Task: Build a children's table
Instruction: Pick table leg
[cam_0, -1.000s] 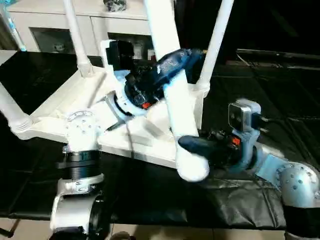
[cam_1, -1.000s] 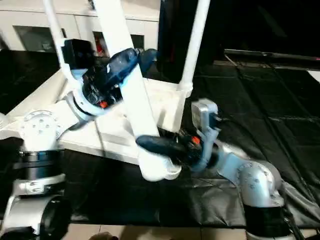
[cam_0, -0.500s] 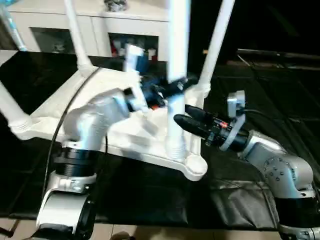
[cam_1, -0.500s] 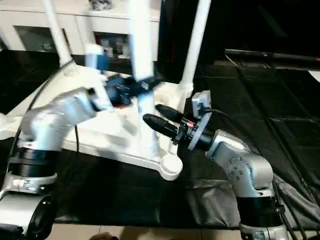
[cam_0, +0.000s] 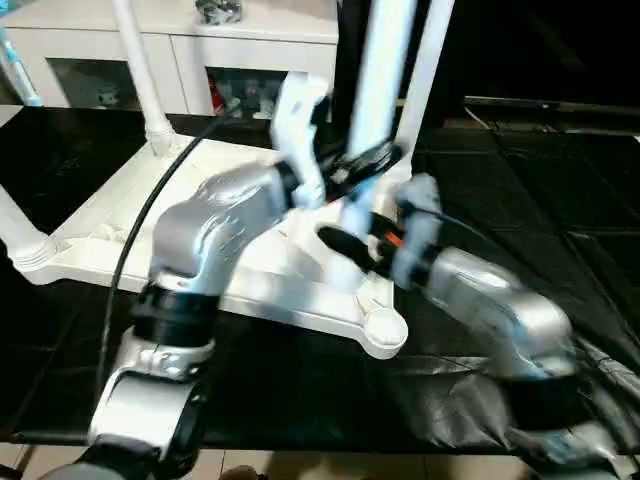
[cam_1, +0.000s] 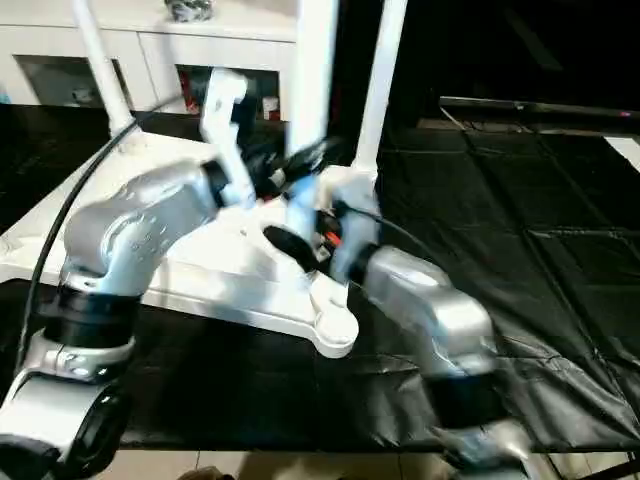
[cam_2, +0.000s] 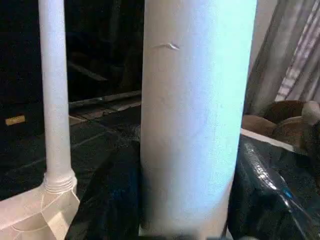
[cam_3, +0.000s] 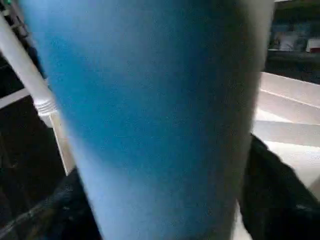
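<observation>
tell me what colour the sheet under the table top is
Black. The sheet covering the surface under the white table top shows best in the right eye view.

Top: laid underside up on the mat, at centre-left.
Far-left leg: stood upright in the far-left corner socket.
Far-right leg: stood upright in the far-right corner socket.
Near-left leg: seated in the near-left corner, at the picture's left edge.
Fourth leg: held upright above the top, just before the far-right leg.
Near-right socket: at the top's near-right corner, below the fourth leg.
Left gripper: on the fourth leg, from the left.
Right gripper: at the fourth leg's lower part, below the left gripper.
Cabinet: behind the mat.
</observation>
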